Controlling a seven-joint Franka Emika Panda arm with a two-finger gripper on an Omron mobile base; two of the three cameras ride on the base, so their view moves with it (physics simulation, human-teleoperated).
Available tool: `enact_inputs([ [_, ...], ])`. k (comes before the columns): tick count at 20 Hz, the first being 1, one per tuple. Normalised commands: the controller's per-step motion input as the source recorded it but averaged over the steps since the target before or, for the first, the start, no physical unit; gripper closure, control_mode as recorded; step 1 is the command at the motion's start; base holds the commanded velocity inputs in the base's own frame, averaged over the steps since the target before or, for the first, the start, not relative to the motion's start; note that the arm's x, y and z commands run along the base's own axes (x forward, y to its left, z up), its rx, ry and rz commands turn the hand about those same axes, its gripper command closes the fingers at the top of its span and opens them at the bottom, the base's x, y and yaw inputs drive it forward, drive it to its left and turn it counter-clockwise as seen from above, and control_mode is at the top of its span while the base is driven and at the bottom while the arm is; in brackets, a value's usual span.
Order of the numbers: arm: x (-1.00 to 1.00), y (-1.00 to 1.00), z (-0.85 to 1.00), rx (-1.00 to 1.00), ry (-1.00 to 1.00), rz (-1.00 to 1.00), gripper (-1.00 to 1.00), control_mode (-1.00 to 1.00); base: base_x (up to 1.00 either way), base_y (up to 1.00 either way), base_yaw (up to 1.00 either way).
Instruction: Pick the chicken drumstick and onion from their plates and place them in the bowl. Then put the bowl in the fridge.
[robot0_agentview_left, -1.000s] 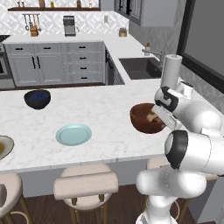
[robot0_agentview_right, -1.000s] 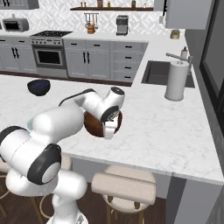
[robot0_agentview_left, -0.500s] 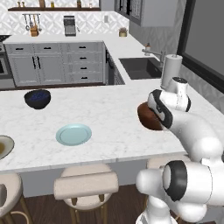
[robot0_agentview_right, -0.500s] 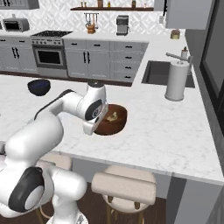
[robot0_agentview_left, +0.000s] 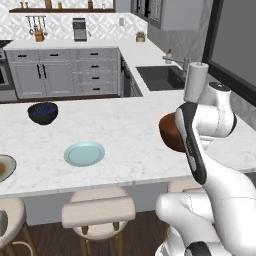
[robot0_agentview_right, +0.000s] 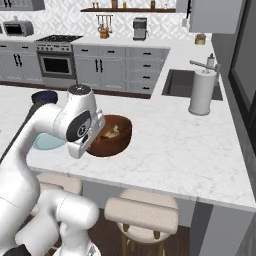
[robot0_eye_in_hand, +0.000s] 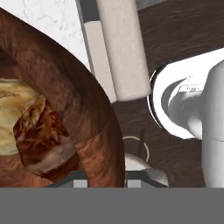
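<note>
Gripping the bowl (robot0_eye_in_hand: 94, 118) by its near rim, fingers (robot0_eye_in_hand: 107, 183) clamped across the wall. Holding drumstick (robot0_eye_in_hand: 41, 140) and onion (robot0_eye_in_hand: 13, 116) inside, bowl hanging over the table (robot0_agentview_right: 165, 145).

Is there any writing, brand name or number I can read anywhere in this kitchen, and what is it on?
None: nothing here can be read.
Robot arm: faint marks on its white shell in the hand view, too small and blurred to read.
Bowl, blue plate, coffee machine, microwave: no labels visible.
</note>
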Motion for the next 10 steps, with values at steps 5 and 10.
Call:
enact_inputs([
  [5, -0.99, 0.19, 0.78, 0.0, -0.09, 0.0, 1.0, -1.0, 0.0, 0.0, 0.0],
  [10, -0.8, -0.01, 0.57, 0.03, -0.01, 0.0, 1.0, -1.0, 0.0, 0.0, 0.0],
])
